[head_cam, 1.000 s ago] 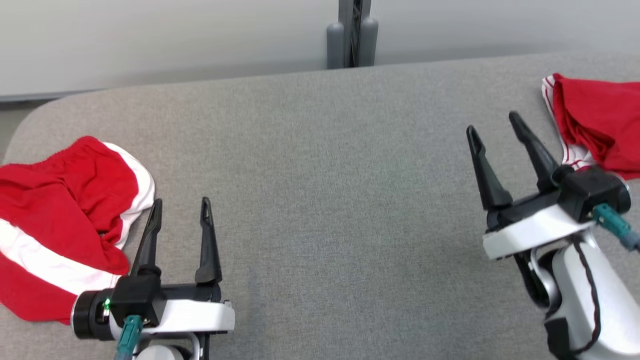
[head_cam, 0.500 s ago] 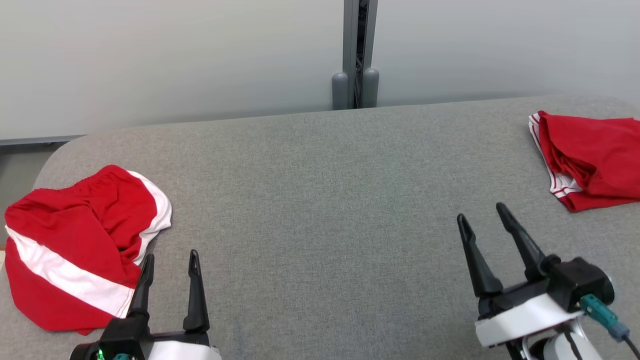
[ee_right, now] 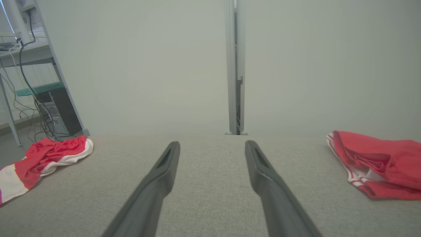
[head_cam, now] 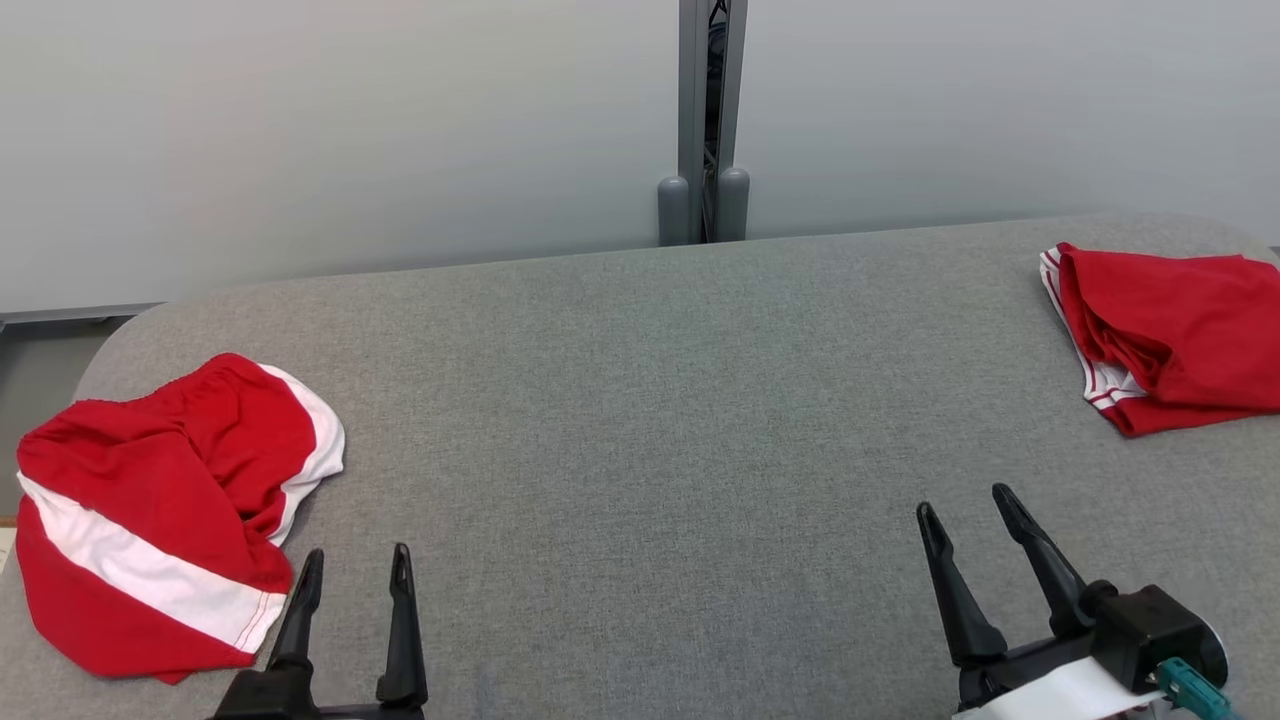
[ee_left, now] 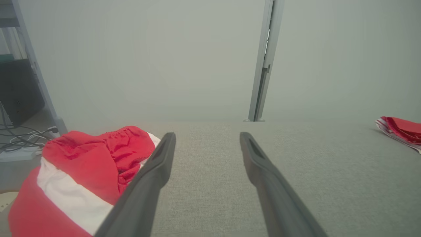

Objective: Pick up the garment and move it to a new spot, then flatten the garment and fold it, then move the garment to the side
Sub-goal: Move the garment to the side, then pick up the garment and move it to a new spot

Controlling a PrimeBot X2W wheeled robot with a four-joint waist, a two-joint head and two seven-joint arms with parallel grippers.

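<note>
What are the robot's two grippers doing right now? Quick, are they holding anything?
Left gripper: open, fingers apart, holding nothing.
Right gripper: open, fingers apart, holding nothing.

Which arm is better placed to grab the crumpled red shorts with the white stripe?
Left. The open left gripper sits right beside the crumpled red-and-white shorts; the open right gripper is far across the grey fabric table.

The left gripper (head_cam: 357,570) and the right gripper (head_cam: 962,510) each ended in two long black fingers (head_cam: 403,630), slim and tapering to blunt tips, with a narrow slot near the end. Behind the right pair sat a black block (head_cam: 1150,640), a white shell (head_cam: 1060,700) and a teal plug (head_cam: 1185,692)
</note>
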